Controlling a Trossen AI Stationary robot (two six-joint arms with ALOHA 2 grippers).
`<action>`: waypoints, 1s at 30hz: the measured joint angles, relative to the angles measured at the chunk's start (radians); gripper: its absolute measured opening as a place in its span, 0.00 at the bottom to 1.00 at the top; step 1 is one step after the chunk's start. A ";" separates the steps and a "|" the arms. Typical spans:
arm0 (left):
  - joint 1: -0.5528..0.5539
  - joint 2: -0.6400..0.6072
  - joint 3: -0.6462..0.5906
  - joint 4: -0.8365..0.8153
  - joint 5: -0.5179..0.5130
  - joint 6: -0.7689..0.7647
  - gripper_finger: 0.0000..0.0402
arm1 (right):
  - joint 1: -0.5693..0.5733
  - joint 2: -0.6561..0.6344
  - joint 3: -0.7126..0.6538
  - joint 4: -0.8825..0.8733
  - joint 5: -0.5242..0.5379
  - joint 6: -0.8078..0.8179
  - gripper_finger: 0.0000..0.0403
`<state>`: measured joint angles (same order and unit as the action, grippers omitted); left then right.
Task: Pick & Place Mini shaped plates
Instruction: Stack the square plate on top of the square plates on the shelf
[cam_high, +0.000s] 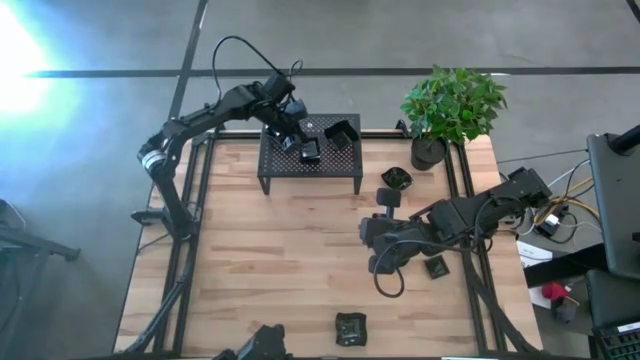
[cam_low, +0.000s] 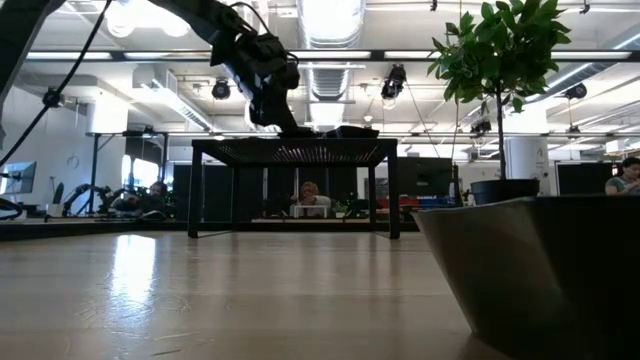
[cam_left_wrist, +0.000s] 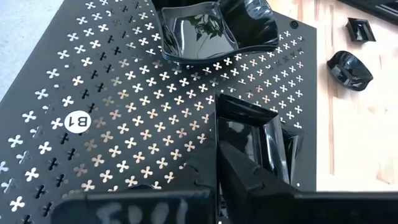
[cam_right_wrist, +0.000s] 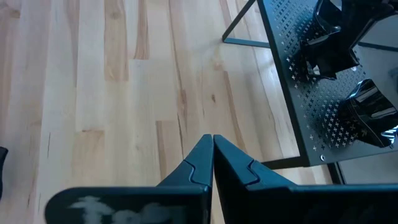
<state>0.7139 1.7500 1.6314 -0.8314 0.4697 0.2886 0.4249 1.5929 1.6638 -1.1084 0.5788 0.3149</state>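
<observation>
- Overhead, the left arm reaches from the table's left edge over the black perforated rack (cam_high: 310, 158); the left gripper (cam_high: 307, 148) sits on the rack top, its fingers nipped on a square mini plate (cam_high: 311, 150). A second plate (cam_high: 342, 132) lies on the rack's far right corner.
- Right of the rack, the right arm is held high over the wooden table (cam_high: 250, 260), the right gripper (cam_high: 368, 240) pressed shut and empty. Three more plates lie on the table: one beside the potted plant (cam_high: 450, 108), one by the right arm, one at the near edge.
- Level with the table, the left arm bends down onto the rack.
- Left wrist: square plate (cam_left_wrist: 261, 140) between narrow fingers; larger plate (cam_left_wrist: 214, 28) beyond; two on the wood.
- Right wrist: right gripper's fingertips meet above bare wood.
</observation>
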 joint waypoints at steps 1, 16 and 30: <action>-0.001 0.000 0.000 0.000 0.000 0.000 0.04 | 0.000 0.000 0.000 0.000 0.000 0.000 0.02; -0.003 0.000 0.044 -0.015 -0.005 0.008 0.13 | 0.000 0.000 0.000 0.000 0.000 0.000 0.02; -0.048 0.019 0.030 0.079 -0.190 0.053 0.13 | 0.000 0.000 0.000 -0.001 0.000 0.000 0.02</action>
<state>0.6662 1.7687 1.6610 -0.7527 0.2800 0.3420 0.4248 1.5929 1.6638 -1.1091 0.5793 0.3145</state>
